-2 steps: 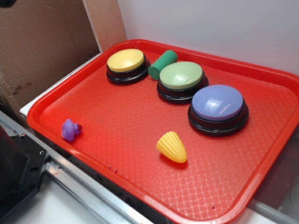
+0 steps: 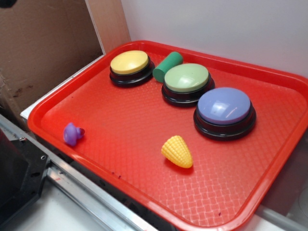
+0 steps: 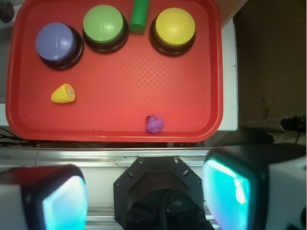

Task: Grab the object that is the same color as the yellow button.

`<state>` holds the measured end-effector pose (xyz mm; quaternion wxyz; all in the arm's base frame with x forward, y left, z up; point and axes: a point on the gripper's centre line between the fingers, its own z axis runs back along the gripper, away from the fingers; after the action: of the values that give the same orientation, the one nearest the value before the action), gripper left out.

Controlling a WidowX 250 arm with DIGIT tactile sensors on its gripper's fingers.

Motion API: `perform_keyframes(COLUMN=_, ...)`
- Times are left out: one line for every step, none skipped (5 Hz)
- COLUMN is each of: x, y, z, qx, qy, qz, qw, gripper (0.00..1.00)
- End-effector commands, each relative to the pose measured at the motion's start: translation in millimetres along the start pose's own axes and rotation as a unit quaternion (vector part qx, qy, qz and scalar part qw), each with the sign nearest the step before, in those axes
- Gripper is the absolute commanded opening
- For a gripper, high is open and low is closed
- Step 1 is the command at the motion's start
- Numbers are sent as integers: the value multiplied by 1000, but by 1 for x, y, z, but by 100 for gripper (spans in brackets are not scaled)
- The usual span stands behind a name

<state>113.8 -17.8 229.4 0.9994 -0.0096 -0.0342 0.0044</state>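
A small yellow toy corn cob lies on the red tray, in front of the lavender-blue button; it also shows in the wrist view. The yellow button stands at the tray's back left, and shows in the wrist view. My gripper is open and empty, high above the robot base and off the tray's near edge. Its two cyan-padded fingers stand far apart. Only a dark tip of it shows at the exterior view's top left corner.
A light green button, a lavender-blue button, a dark green cylinder and a small purple toy are on the tray. A cardboard wall stands left, the black robot base in front.
Nothing on the tray has moved.
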Motion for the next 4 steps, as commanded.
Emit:
perform_keyframes(x=40, y=-21, z=-15, qx=71, qy=4, qz=-253, qw=965, gripper=100)
perform_keyframes(x=64, y=-41, z=-32, qx=59, qy=-54, qz=-368, qw=926, gripper=100)
perform_keyframes(x=72, y=-65, z=-51, qx=42, qy=-113, qz=-476, qw=871, gripper=100)
perform_keyframes(x=77, y=-88, z=-71, qx=3, qy=-180, qz=-571, qw=801, gripper=100)
